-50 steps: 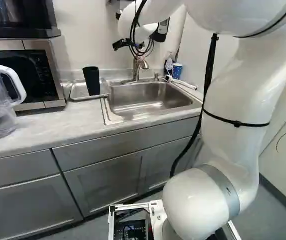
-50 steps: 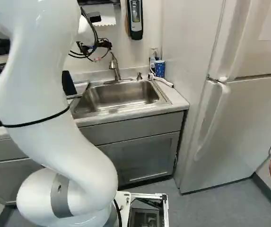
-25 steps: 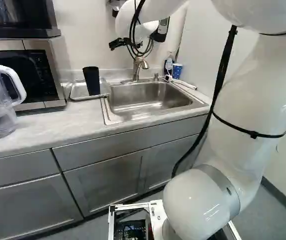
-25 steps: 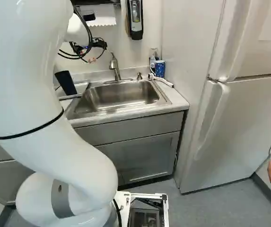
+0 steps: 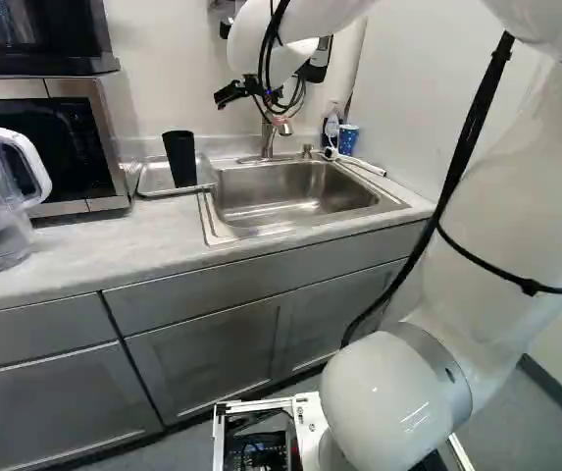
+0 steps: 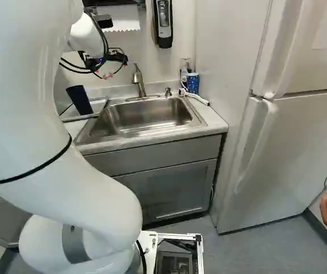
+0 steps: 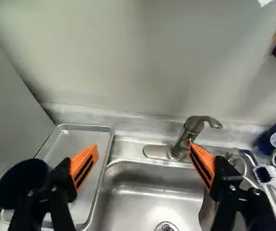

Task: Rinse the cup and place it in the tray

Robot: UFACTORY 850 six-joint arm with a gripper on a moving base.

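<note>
At the left of the left base view, a clear pitcher with a white handle [image 5: 30, 167] stands on the tabletop [image 5: 114, 240], in front of a microwave [image 5: 50, 147] that has a black appliance [image 5: 35, 61] on top. Next comes the metal tray [image 5: 150, 179], with the black cup [image 5: 180, 159] standing at its near side. The wrist view puts the cup beside one finger of the gripper [image 5: 253, 106], over the tray's near corner. The gripper is up above the sink area, its two fingers spread wide — orange pads [image 7: 85, 163] well apart.

Right of the tray is the sink [image 5: 281, 191], with the faucet [image 5: 269, 139] rising behind the basin; in the wrist view it shows beyond the gripper's other finger. Farther right, by the sink's back corner, are a bottle [image 5: 332, 128], a blue patterned cup [image 5: 348, 140] and a white-handled brush [image 5: 361, 165]. The white arm [image 5: 506, 216] fills the right of the left base view. In the right base view, a white refrigerator [image 6: 300, 137] stands right of the sink — the last big thing in the row.
</note>
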